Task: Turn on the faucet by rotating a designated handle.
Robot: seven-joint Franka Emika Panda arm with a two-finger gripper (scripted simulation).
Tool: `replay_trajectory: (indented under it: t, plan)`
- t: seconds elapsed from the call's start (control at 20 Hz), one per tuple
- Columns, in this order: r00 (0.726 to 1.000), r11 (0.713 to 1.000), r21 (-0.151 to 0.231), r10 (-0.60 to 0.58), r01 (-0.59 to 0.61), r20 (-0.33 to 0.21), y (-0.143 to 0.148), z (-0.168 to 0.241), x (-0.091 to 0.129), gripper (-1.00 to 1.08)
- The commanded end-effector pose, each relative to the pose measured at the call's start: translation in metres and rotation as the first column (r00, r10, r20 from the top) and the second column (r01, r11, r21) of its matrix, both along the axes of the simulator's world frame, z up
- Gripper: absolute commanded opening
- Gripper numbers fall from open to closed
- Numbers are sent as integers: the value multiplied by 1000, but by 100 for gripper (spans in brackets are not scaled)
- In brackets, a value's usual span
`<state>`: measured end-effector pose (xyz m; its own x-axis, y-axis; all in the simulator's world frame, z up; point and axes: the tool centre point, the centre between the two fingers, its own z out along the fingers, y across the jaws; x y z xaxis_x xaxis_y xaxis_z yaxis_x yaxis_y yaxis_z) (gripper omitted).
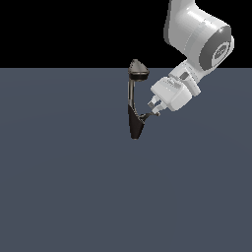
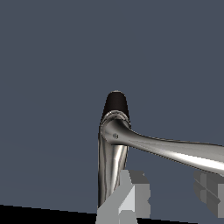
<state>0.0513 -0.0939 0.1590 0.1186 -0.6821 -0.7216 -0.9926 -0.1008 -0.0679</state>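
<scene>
Faucet (image 1: 135, 101) stands on dark floor (image 1: 59, 197), black base down, grey cone head on top. Your gripper (image 1: 153, 109) sits just beside faucet, on exterior view's right. Thin handle (image 1: 143, 117) sticks out from base toward gripper. Wrist cam: handle (image 2: 175, 151) runs crosswise ahead of fingertips. Fingers apart, not squeezing; touch unclear.

One faucet (image 1: 135, 106): one black base, one grey stem, one cone head, one thin handle (image 1: 144, 117) off the base. One arm (image 1: 197, 37), one gripper (image 1: 154, 108) with two fingers (image 2: 127, 199). One grey tabletop (image 1: 59, 187)
</scene>
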Motion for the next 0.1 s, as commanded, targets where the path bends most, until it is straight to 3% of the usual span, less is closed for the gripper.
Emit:
replay_trajectory:
  t: [0.0,0.05]
  plan:
    - [996,997,-30,-67,65,-67,-50,-53,-21,-100]
    - [996,997,-30,-67,65,-67,-50,-53,-21,-100]
